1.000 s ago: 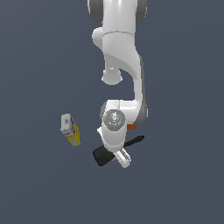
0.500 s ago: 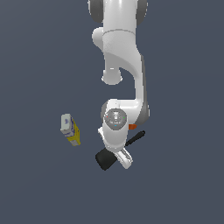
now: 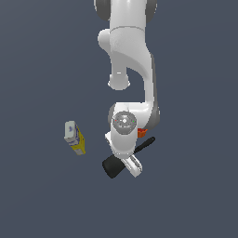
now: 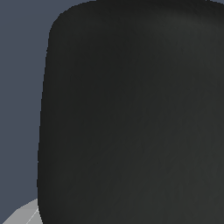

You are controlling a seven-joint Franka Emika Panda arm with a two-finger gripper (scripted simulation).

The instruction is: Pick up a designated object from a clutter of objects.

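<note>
One arm, one target, and they are already stacked on each other: the end effector (image 3: pixel 131 163) sits directly over the black spatula-like tool (image 3: pixel 113 166), so the tool lies straight underneath it rather than off to either side. From where I stand, the tool's long axis runs on a diagonal across the dark worktop (image 3: pixel 195 195), its broad rounded blade toward the exterior view's lower left and its thin handle (image 3: pixel 146 142) poking out toward the upper right from behind the wrist. The white fingers (image 3: pixel 135 168) cross that line about at the neck, between blade and handle.

Whether the fingers are apart or pressed on the tool I cannot tell; the arm's own body covers the contact. The wrist view is no help there: the flat black blade (image 4: pixel 131 113) fills almost all of it, which says only that the camera is very close above it.

A bit of the orange cup (image 3: pixel 142 133) shows just beside the wrist, close to the handle. The yellow box with a white end (image 3: pixel 74 138) lies well apart, toward the exterior view's left.
</note>
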